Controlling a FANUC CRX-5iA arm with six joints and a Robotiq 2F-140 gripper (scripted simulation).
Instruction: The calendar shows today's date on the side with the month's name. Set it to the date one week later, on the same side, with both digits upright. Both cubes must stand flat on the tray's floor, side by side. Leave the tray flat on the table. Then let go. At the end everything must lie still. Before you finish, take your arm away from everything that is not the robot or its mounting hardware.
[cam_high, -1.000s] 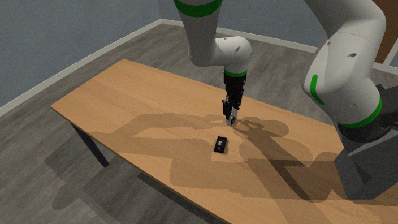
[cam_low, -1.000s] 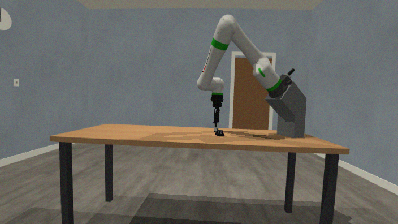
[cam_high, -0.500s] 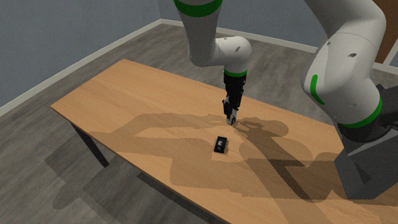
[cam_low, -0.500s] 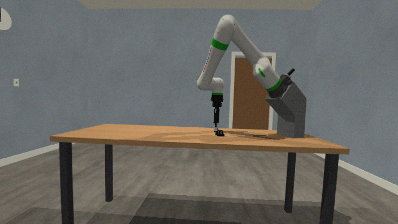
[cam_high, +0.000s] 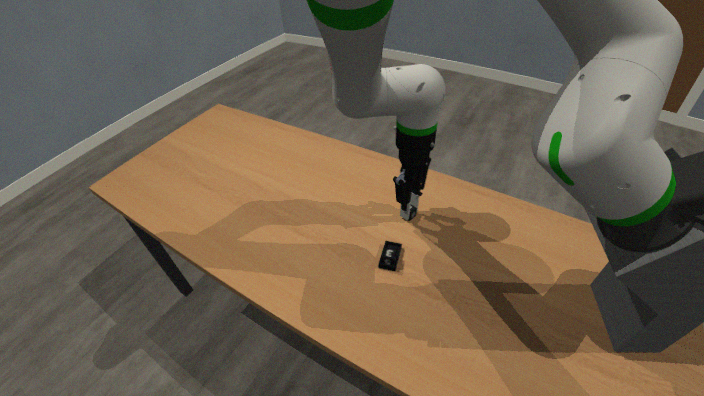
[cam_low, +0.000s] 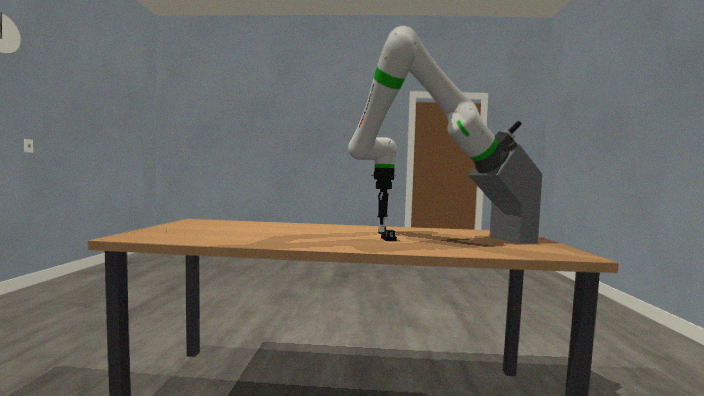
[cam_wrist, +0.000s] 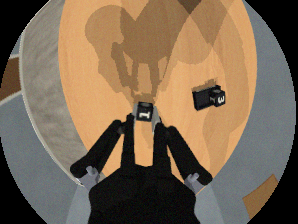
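Note:
The black calendar tray (cam_high: 398, 253) lies flat on the wooden table with one black cube (cam_high: 388, 259) standing in it. The tray also shows in the wrist view (cam_wrist: 209, 96) and, very small, in the exterior view (cam_low: 389, 235). My gripper (cam_high: 409, 214) points straight down behind the tray, its tips at or just above the table top. It is shut on the other small cube (cam_wrist: 144, 112), which shows a black face with a white 1 between the fingertips. The cube in the tray shows a 3.
The robot's grey base (cam_high: 650, 280) stands at the table's right end. The arm's shadow falls across the table around the tray. The table's near edge runs a short way in front of the tray.

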